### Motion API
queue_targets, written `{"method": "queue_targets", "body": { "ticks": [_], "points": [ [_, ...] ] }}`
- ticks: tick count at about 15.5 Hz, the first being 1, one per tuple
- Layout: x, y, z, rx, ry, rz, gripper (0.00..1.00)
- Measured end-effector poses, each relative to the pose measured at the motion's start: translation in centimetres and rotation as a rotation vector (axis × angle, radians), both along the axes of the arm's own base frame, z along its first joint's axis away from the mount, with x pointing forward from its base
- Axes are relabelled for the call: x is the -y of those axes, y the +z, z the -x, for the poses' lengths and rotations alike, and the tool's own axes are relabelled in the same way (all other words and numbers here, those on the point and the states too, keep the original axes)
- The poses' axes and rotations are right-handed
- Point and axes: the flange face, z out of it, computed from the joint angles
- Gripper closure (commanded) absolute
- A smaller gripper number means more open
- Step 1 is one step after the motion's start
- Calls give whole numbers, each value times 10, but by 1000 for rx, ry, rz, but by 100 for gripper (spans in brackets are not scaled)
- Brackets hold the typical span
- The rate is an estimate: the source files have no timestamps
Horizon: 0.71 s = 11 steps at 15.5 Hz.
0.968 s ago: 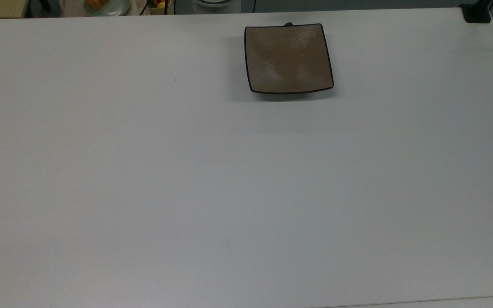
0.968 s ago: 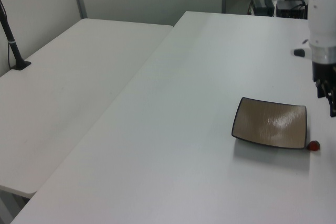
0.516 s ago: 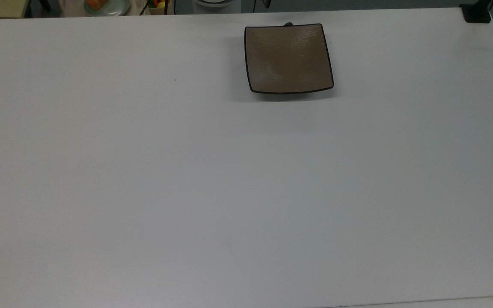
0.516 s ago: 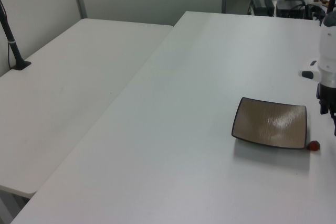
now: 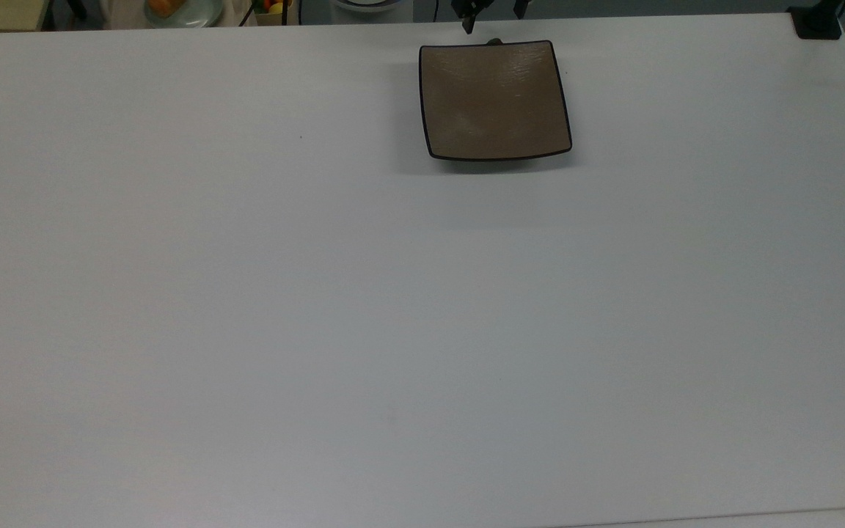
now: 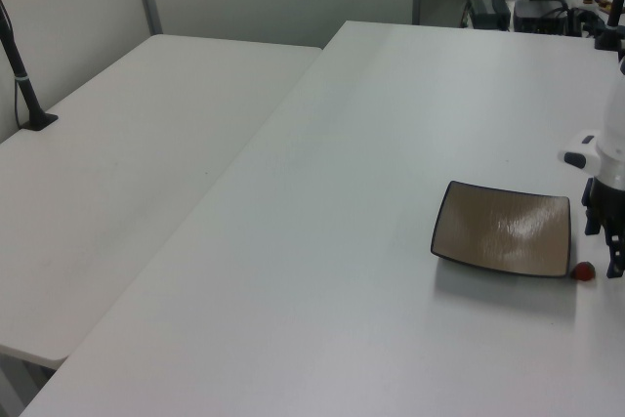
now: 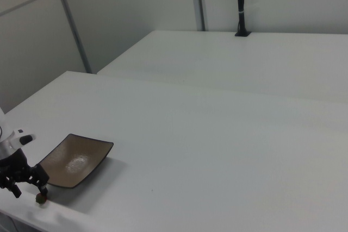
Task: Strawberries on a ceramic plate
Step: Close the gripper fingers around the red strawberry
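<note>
Low at the left view's right edge, the black two-finger gripper, fingers spread to straddle it, hangs above the small dark-red strawberry lying beside the empty square brown ceramic plate.

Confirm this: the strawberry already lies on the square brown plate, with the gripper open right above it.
Not quite. In the left view the strawberry lies on the table, just off the plate. The gripper is indeed open right above it.
</note>
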Motion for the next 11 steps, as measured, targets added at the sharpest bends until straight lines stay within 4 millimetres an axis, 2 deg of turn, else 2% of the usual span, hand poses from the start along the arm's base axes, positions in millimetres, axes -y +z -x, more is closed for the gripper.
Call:
{"method": "queue_targets", "body": {
  "ticks": [3, 7, 11],
  "points": [
    [-9, -10, 1, 11, -9, -17, 4],
    [-9, -16, 0, 2, -13, -18, 5],
    [-9, -16, -1, 3, -21, -18, 13]
  ]
}}
